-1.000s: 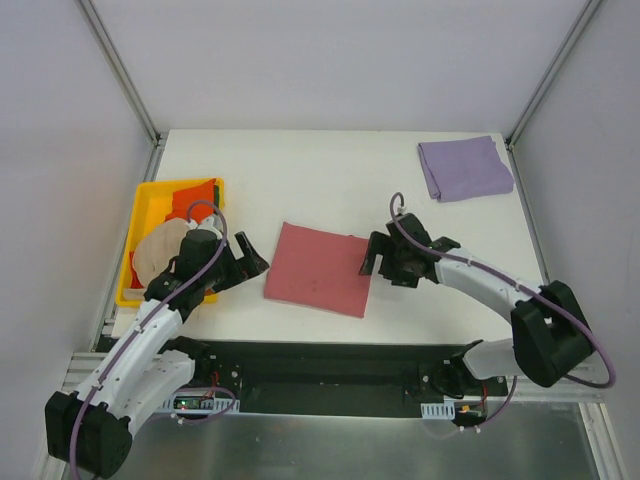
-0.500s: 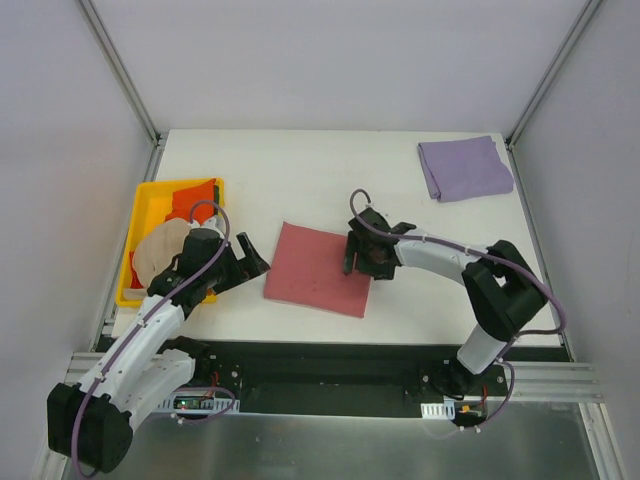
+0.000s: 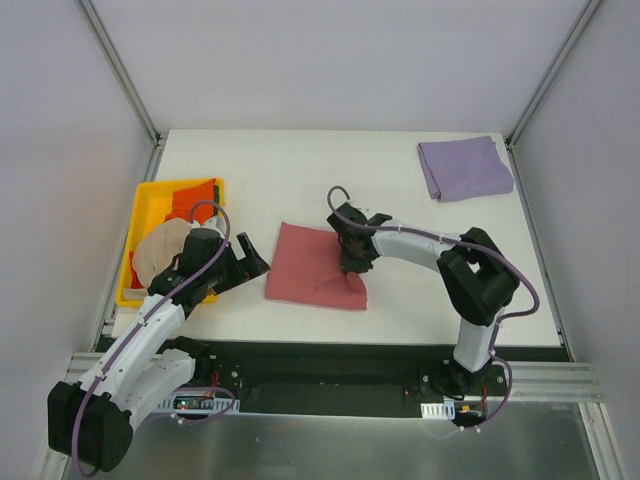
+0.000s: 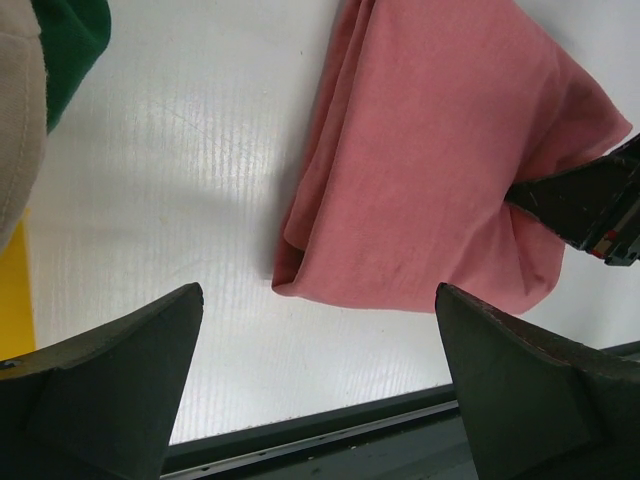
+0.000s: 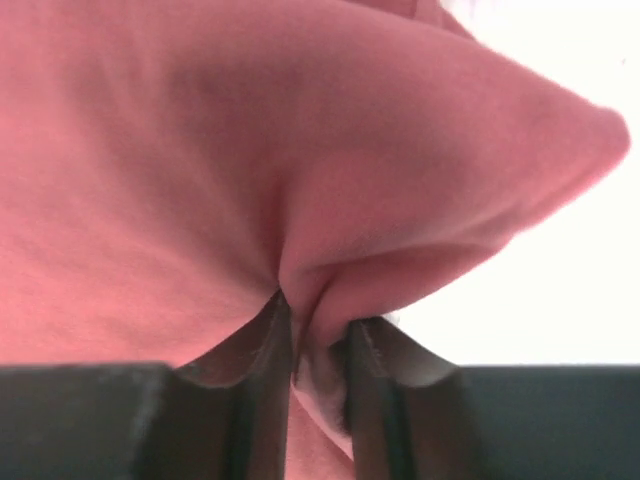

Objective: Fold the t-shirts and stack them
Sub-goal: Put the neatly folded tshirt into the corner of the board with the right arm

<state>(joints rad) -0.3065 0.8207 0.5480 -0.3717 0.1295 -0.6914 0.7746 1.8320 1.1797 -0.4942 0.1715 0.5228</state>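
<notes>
The dusty red t-shirt [image 3: 310, 275] lies folded on the white table [image 3: 300, 170], its right edge bunched up. My right gripper [image 3: 352, 262] is shut on that edge; in the right wrist view a fold of red cloth [image 5: 250, 150] is pinched between the gripper's [image 5: 318, 325] jaws. My left gripper [image 3: 255, 258] stands open just left of the shirt, holding nothing; in its own view the gripper [image 4: 318, 300] has bare table between its fingers and the red shirt [image 4: 440, 150] ahead. The lavender t-shirt [image 3: 465, 168] lies folded at the back right.
A yellow bin [image 3: 140, 215] at the table's left edge holds the beige t-shirt [image 3: 160, 252], the orange one [image 3: 195, 198] and a dark green one [image 4: 70, 40]. The left arm reaches out beside the bin. A black rail runs along the near table edge.
The right gripper moved left onto the red shirt's right edge and shut on it, bunching the cloth. The left arm stayed where it was.
</notes>
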